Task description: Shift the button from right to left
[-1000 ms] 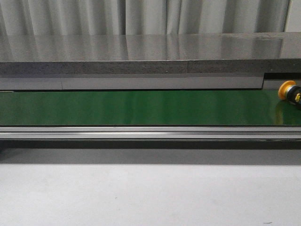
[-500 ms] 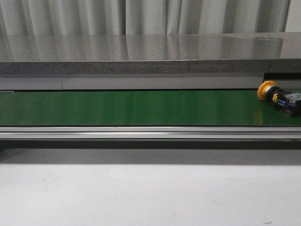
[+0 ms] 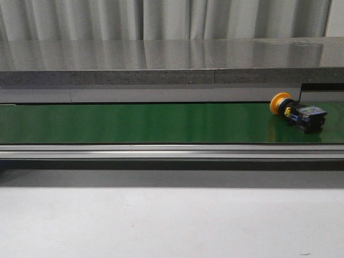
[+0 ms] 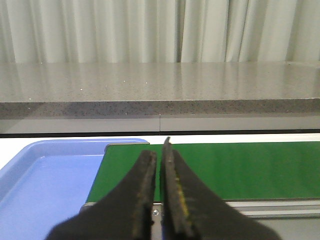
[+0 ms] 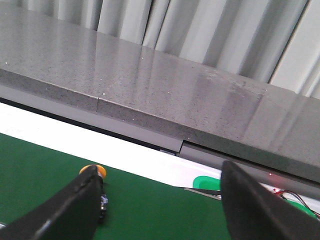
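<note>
The left arm's black two-fingered tool (image 4: 160, 200) has its fingers pressed almost together, only a thin slit showing between them, with nothing caught there; it hangs over the near edge of the long green conveyor belt (image 4: 240, 170), and only this wrist view shows the shallow pale-blue plastic tray (image 4: 45, 175) lying just beside the belt's end. The right arm's black tool (image 5: 160, 215) is spread wide, one finger at each side of its picture, and it grips nothing. Past one of those fingers (image 5: 75, 200) peeps the yellow-orange round cap of the small push-button switch with a black blocky body (image 5: 95, 172), most of the body hidden behind the finger, so whether they touch cannot be told. The front view shows neither tool, but it gives the button (image 3: 298, 113) whole: lying on its side on the belt near the right end, cap pointing left, body trailing right with small coloured marks too tiny to read. Behind the belt in all three views runs the grey speckled stone counter (image 3: 161, 62), with pale pleated curtains (image 3: 161, 19) beyond it, and the front view alone shows the plain light surface (image 3: 161, 220) in front of the belt's metal rail.
</note>
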Available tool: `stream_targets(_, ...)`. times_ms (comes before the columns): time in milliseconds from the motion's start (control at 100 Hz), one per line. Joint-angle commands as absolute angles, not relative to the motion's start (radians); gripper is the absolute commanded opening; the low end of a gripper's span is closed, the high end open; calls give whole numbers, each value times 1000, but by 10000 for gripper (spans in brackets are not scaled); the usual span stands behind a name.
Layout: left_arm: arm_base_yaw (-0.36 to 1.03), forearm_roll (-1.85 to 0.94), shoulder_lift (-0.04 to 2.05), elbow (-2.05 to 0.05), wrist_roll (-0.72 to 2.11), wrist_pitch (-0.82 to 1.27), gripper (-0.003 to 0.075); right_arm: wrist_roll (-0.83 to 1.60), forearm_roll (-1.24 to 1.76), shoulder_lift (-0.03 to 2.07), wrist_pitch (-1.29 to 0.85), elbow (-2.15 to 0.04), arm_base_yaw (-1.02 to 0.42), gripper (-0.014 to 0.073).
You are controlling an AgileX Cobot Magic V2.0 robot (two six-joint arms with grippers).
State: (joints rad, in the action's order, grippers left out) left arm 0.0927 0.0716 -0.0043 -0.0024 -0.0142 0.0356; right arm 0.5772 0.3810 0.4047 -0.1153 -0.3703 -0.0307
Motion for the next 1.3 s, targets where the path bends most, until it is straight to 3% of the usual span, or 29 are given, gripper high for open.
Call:
stream_targets(0,98,63,-41,39,-26,-44,5,586,385,382,-105,-392,-32,476)
stream_targets(220,98,63,-41,39,-26,-44,5,586,385,373,-197,-391,-32,471)
stream_targets(300,98,63,-41,39,-26,-44,5,585,389,373,-208,-391,-32,418)
stream_targets(610,98,63,-41,39,-26,-44,5,585,402,373,-185,-391,-32,-74)
stream_targets(1290,98,63,-41,39,-26,-44,5,585,402,373,-126,-391,-32,-59)
